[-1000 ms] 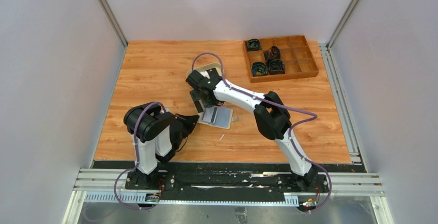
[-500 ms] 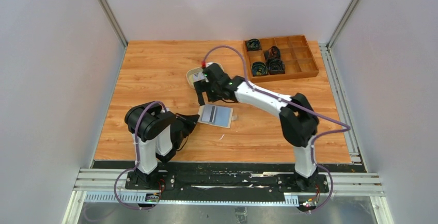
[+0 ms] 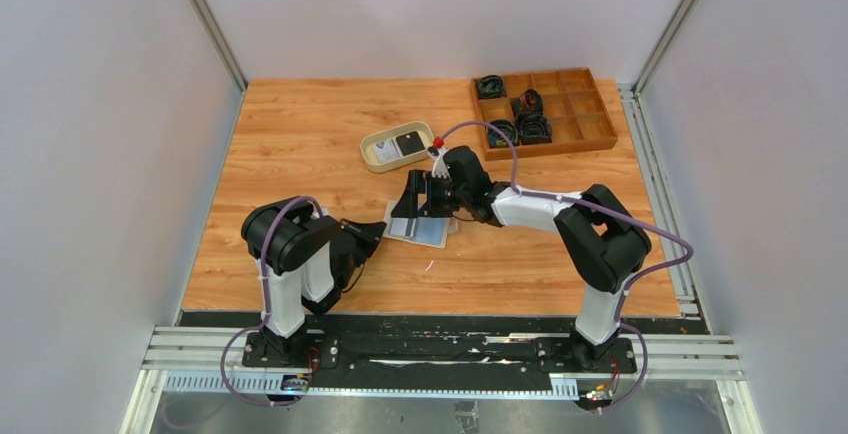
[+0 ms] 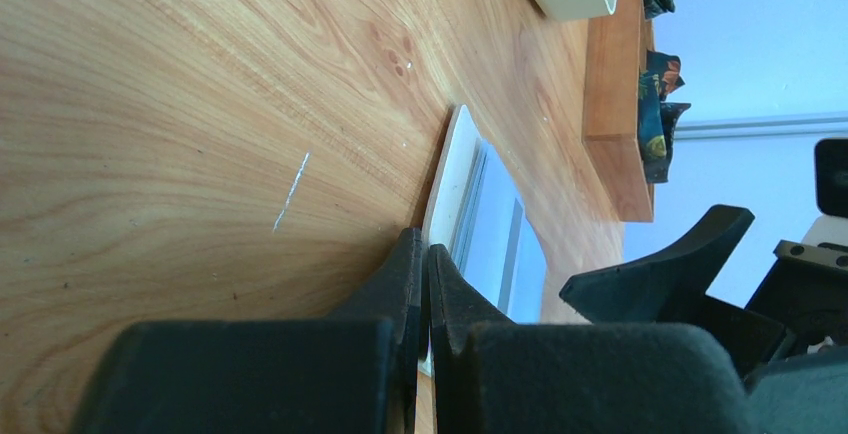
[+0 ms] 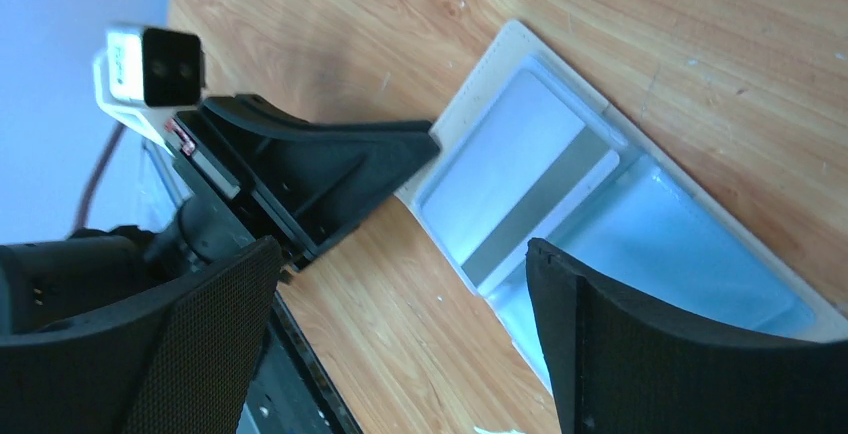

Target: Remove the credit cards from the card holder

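The cream card holder (image 3: 420, 226) lies open on the table, pale blue inside. A light credit card (image 5: 530, 179) with a grey stripe sits in its left pocket. My left gripper (image 3: 380, 228) is shut on the holder's left edge (image 4: 455, 184), its tips (image 4: 427, 254) meeting at the cream rim. My right gripper (image 3: 415, 199) hovers low over the holder's left half, open, nothing between its fingers (image 5: 400, 254). A black credit card (image 3: 409, 142) and a pale one (image 3: 385, 152) lie in the oval tray.
The oval beige tray (image 3: 372, 142) stands behind the holder. At the back right is a brown wooden compartment box (image 3: 590, 124) with dark bundled items in some cells. Grey walls and metal rails close in the table on three sides.
My right arm has drawn back from the oval tray, uncovering it, and its open gripper has risen a little over the card holder. The left gripper has not moved.
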